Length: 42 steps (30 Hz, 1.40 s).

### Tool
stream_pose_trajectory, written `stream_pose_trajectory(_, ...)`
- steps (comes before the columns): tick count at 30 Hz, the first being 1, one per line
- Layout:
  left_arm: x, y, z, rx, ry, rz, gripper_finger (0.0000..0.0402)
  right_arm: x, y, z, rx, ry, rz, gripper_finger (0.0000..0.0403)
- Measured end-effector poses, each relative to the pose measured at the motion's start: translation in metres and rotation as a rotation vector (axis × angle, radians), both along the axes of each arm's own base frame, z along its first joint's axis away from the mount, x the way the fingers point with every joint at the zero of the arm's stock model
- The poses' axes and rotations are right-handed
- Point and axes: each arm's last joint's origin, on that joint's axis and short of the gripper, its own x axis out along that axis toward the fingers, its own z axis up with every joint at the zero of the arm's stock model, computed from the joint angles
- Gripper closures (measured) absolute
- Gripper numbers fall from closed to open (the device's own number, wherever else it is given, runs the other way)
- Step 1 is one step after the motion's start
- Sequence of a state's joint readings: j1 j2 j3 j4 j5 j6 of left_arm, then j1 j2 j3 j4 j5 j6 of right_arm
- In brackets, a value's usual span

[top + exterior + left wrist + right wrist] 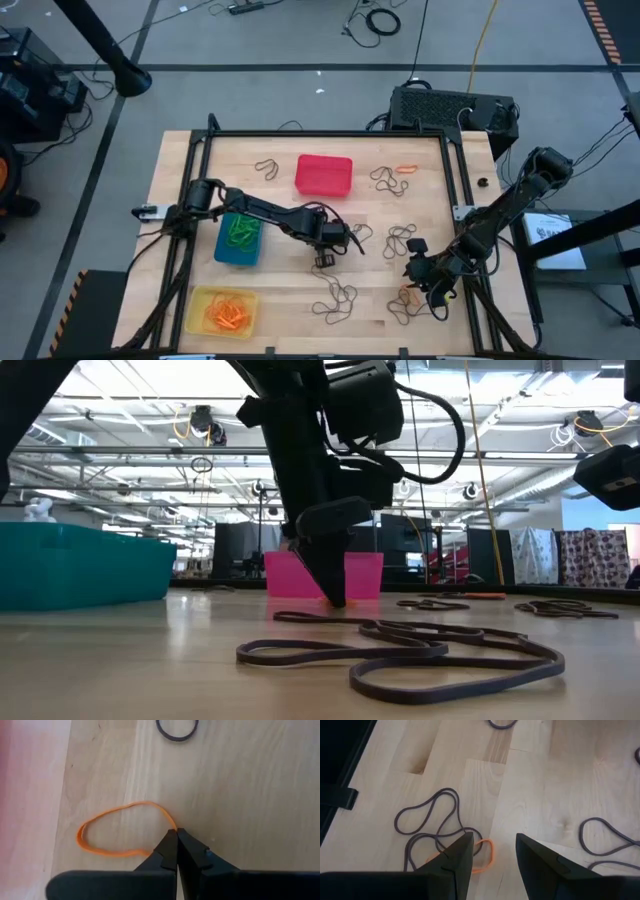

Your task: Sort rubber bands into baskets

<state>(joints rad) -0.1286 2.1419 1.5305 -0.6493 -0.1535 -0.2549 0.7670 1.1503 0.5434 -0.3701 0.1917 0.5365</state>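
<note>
My left gripper (176, 834) is at the table's middle (345, 243), pointing steeply down, shut on an orange rubber band (116, 831). My right gripper (494, 851) hovers open near the right edge (425, 278), over a second orange band (485, 856) tangled with dark bands (427, 822). The red basket (323, 174) stands at the far middle. The blue basket (238, 238) holds green bands. The yellow basket (222, 311) holds orange ones. My left gripper pinches one strand of the orange band's loop (172, 823) between its two fingertips. The fingers (334, 588) come from above, slanting down onto the table. The rest of the loop lies slack and flat on the wood.
Dark bands lie in loose clusters at the near middle (335, 298), the right middle (400, 240), the far right (388, 180) and left of the red basket (266, 168). An orange band (407, 168) lies at the far right. A dark loop (176, 730) lies beyond my left gripper.
</note>
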Motion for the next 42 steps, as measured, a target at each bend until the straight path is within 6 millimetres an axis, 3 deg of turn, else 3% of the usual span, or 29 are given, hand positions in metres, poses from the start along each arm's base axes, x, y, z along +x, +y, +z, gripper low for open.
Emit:
stream_pose_trajectory(10, -0.020, -0.026, 0.056, -0.004, -0.069, 0.003, 0.0399, 0.003, -0.003, 0.001, -0.091, -0.094, -0.061, 0.0261)
stream_pose_trajectory(20, -0.084, -0.080, 0.093, -0.053, 0.115, 0.209, 0.0400, 0.012, 0.002, 0.010, -0.117, -0.260, -0.036, 0.0261)
stream_pose_trajectory(27, -0.120, -0.127, 0.095, -0.047, 0.174, 0.281, 0.0400, 0.016, 0.007, 0.017, -0.116, -0.348, 0.023, 0.0261)
stream_pose_trajectory(42, -0.196, -0.199, 0.096, -0.037, 0.279, 0.434, 0.0400, 0.026, 0.015, 0.035, -0.129, -0.583, 0.138, 0.0261)
